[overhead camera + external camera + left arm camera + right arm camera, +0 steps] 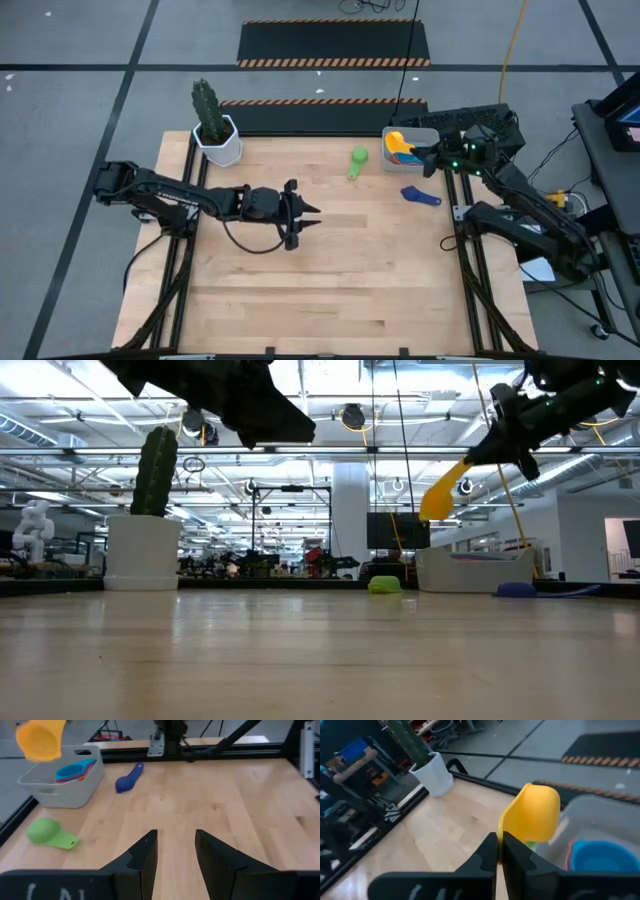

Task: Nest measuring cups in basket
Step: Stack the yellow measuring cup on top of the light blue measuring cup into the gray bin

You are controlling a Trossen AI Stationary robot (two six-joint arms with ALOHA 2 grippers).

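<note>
The high view shows the right gripper [430, 160] beside the light grey plastic basket [424, 134], holding the yellow plastic measuring cup [397, 142] over its rim. In the low view it rides well above the table. The left wrist view shows the left gripper [175, 857] parted, empty, with bare board ahead. In the right wrist view the jaws are clenched on the cup's thin handle; it looks light, stiff and slippery, so the handle is the natural hold.
</note>
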